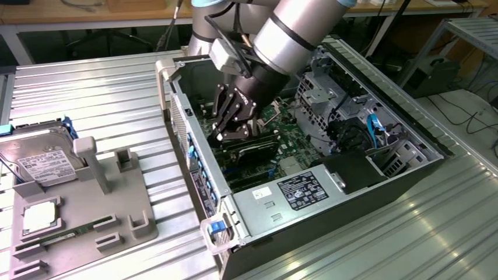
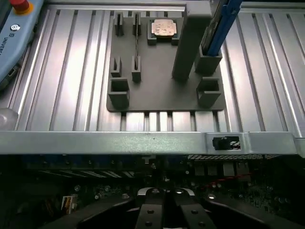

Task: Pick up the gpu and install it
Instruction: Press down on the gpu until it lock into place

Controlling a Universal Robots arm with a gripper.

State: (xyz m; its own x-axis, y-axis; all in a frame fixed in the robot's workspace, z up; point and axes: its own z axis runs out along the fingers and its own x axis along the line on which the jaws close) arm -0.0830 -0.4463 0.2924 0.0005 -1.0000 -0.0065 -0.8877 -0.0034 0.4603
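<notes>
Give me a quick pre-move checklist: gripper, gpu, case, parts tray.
1. Gripper inside the open computer case, over the motherboard: ok.
2. Jaws shut: ok.
3. Gpu lying low in the case just under the fingers: ok.
4. Gpu fully seated in its slot: cannot tell.
5. Grey parts tray on the table beside the case, its card slots vacant: ok.
6. Hard drive and memory stick in the tray, untouched: ok.

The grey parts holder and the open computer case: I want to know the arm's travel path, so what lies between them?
In the exterior view, only bare ribbed metal table separates the grey parts holder from the computer case.
</notes>
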